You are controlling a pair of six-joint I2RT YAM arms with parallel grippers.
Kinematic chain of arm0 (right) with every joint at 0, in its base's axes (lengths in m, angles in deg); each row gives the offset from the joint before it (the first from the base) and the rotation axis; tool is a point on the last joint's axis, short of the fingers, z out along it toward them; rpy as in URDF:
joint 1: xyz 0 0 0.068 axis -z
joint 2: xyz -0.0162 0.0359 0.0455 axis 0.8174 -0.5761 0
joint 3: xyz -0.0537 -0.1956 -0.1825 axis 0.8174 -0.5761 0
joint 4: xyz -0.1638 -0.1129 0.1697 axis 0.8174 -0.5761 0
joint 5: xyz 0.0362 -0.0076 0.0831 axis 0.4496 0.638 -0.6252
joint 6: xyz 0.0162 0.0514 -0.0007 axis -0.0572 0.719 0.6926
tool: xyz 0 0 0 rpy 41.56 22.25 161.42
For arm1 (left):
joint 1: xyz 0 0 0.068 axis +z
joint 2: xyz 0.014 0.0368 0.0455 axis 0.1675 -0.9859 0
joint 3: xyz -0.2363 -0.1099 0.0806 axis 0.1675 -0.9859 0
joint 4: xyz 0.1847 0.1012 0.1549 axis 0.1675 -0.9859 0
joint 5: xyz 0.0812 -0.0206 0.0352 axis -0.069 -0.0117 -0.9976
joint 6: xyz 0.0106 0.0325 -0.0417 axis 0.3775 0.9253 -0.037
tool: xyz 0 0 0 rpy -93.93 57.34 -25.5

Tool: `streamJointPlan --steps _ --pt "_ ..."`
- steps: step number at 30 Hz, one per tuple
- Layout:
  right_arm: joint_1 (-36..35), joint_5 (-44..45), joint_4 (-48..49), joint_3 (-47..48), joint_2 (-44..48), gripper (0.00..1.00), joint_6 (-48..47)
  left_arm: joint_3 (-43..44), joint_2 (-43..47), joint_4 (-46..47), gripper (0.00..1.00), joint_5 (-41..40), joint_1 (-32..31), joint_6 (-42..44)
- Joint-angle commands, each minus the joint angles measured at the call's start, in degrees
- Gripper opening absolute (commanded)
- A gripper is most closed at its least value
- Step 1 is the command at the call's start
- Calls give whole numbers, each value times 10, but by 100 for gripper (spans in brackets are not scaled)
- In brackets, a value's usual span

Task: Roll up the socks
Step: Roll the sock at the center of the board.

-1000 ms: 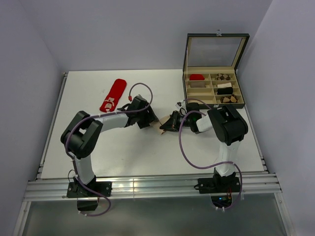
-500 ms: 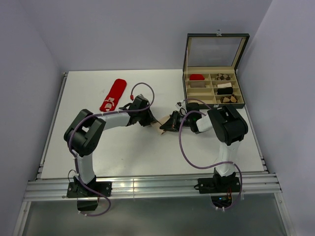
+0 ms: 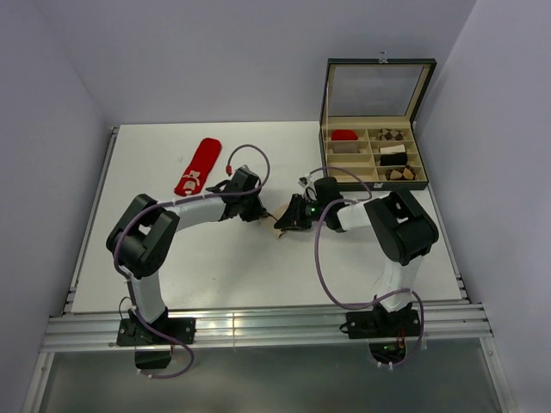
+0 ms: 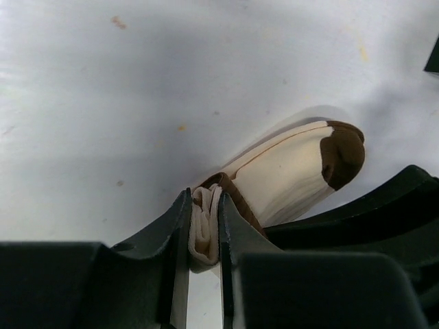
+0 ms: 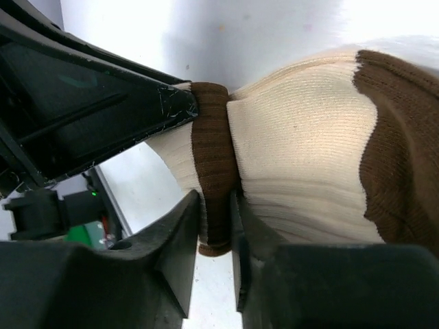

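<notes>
White tabletop [image 3: 258,267] carries the cream sock [image 4: 288,178], cuff clamped inside the left arm's jaws, the right jaws slightly open around it.

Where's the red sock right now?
Top view: the red sock lies flat at far left, beyond the left gripper, well left of the open box.

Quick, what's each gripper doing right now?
Left gripper: closed, pinching the cream sock.
Right gripper: slightly open around the cream sock's brown band.

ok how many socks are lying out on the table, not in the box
2. The red sock lies flat at back left; the cream sock is mid-table, pinched by the left fingers, the right fingers slightly open around it. More may be hidden.
</notes>
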Motion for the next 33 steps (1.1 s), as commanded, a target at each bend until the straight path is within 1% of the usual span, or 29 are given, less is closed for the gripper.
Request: streamJointPlan --steps 1,3,6,8,9,12,17,23,28,33 --pt "-23 78 -70 -7 3 32 -46 -16 45 -40 1 -33 -1 33" --pt "-24 87 -64 -14 32 39 -41 -20 49 -39 1 -31 -1 37" --pt "-23 129 -92 -8 75 44 -54 -25 48 -32 0 -28 -1 40" --pt "-21 164 -112 -3 95 44 -59 -25 45 -29 0 -22 -3 43" --pt "-18 174 -119 5 96 42 -60 -25 44 -29 0 -21 -3 46" --pt "-13 201 -150 33 74 38 -62 -26 44 -25 0 -19 -4 52" --pt "-12 203 -160 64 13 36 -59 -33 47 -11 0 -3 -5 64" --pt "-11 225 -172 94 -24 35 -74 -32 44 -15 0 13 -8 94" --pt "-11 217 -160 96 -16 35 -89 -27 36 -29 0 14 -11 107" --pt "-11 217 -172 106 -24 35 -98 -15 15 -39 0 21 -17 115"
